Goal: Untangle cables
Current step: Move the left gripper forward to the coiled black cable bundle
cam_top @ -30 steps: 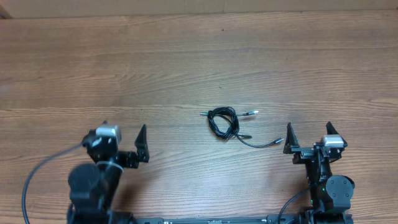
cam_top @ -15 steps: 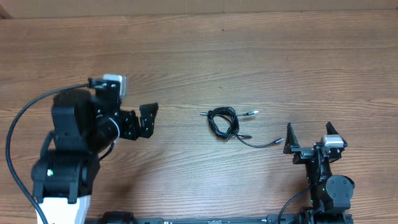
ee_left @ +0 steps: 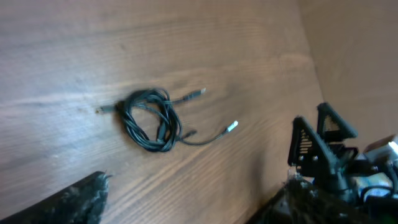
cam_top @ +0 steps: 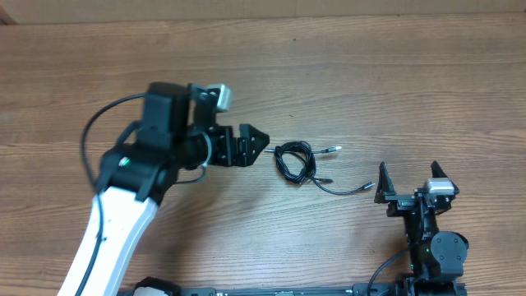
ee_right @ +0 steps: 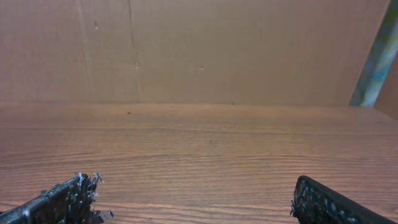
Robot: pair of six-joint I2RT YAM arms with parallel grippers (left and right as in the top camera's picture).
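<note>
- Left gripper [cam_top: 255,144] has swung forward, now just beside the cables [cam_top: 296,160] (a loose coil), jaws wide.
- Right gripper [cam_top: 408,174], spread wide, sits apart over the wooden table [cam_top: 370,74].

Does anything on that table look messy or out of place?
Only the cables: thin black cords bunched into a tangled coil in the middle of the table, plug ends straggling out. Nothing looks spilled or broken.

Overhead looks straight down on the tabletop [cam_top: 345,66]; left wrist shares its cables [ee_left: 149,119], nearer, obliquely; right wrist faces the wall [ee_right: 199,50], low.
</note>
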